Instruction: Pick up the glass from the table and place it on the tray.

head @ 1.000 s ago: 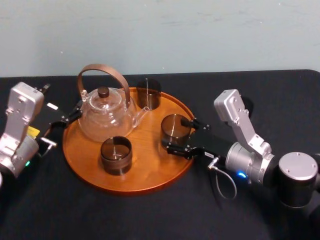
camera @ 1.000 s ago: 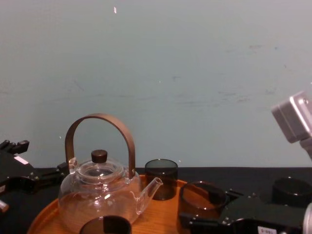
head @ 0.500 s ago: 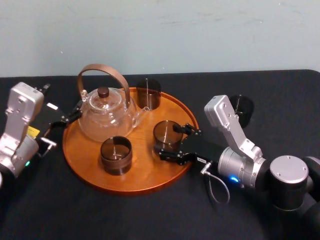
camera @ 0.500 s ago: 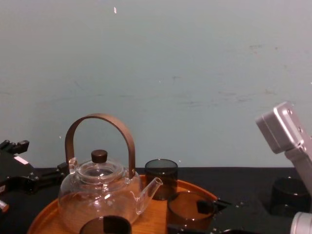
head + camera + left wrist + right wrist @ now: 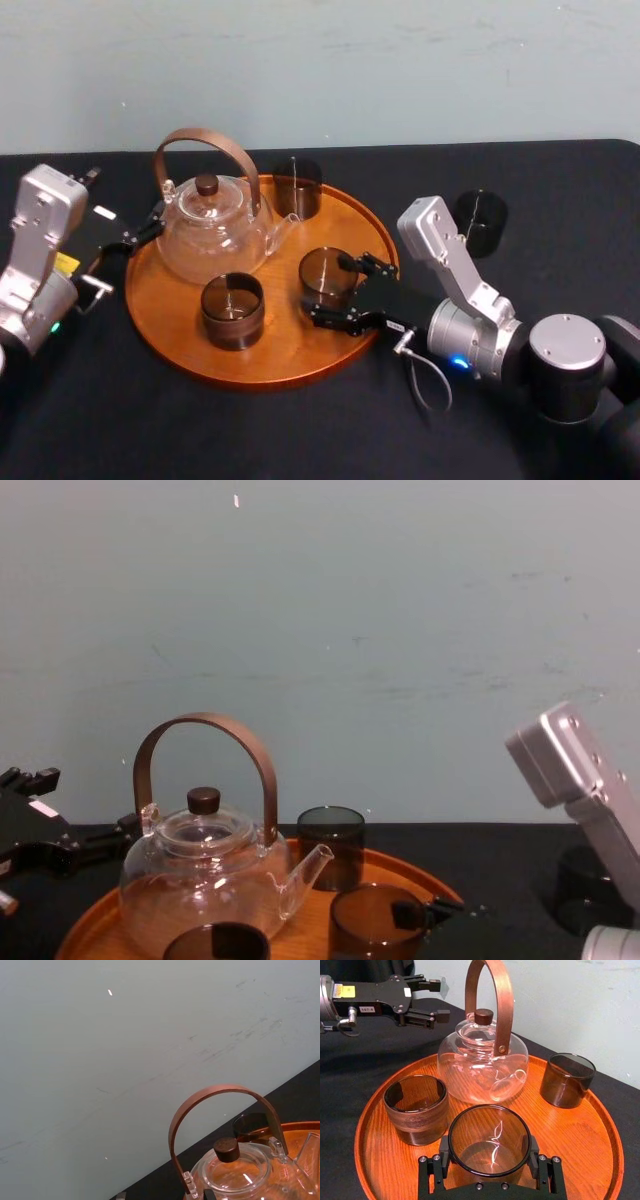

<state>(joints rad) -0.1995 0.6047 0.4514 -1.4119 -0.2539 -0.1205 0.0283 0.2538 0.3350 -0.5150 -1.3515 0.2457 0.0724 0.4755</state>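
Glass is pinched between the right gripper's fingers, one on each side, over the tray's right half, near the teapot; can't tell if it touches the wood. Left gripper parked at tray's left rim, fingers spread.

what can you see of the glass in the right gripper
The glass is a short, smoky brown, see-through tumbler, open-topped and empty, standing upright. The right gripper clamps it from both sides, its black fingers against the wall. It is over the right part of the tray, apart from the teapot. Whether its base touches the wood is unclear.
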